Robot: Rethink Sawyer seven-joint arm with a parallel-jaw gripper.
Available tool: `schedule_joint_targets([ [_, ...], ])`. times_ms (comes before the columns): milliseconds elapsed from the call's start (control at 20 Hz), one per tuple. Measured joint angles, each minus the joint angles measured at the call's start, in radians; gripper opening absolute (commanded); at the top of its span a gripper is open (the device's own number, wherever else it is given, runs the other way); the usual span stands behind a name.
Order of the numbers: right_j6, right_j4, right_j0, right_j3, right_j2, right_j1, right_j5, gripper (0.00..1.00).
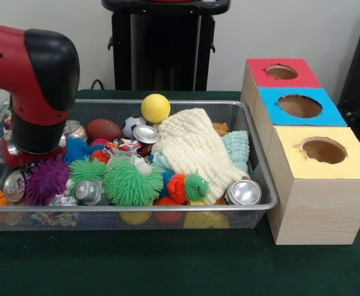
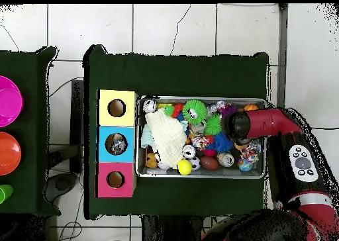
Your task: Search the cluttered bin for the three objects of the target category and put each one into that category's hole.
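1. The red and black arm [image 1: 35, 80] is reaching down into the left end of the silver wire mesh bin [image 1: 254, 157]; its jaws are sitting hidden among the toys, so I cannot tell whether they are open or closed.
2. Spiky rubber balls, crushed cans and a cream knitted cloth [image 1: 192, 148] are crowding the bin.
3. Three wooden boxes with holes, topped red [image 1: 282, 72], blue [image 1: 298, 106] and yellow [image 1: 323, 151], are standing just beside the bin on the dark green worktop [image 1: 167, 265].
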Motion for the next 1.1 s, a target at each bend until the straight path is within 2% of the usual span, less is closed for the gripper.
schedule_joint_targets([
  [350,0.000,-0.068,0.091,-0.012,-0.114,-0.008,-0.020,1.00],
  [900,0.001,-0.086,0.152,-0.013,-0.220,-0.043,-0.135,1.00],
  [1100,0.001,-0.085,0.157,-0.015,-0.235,-0.039,-0.180,1.00],
])
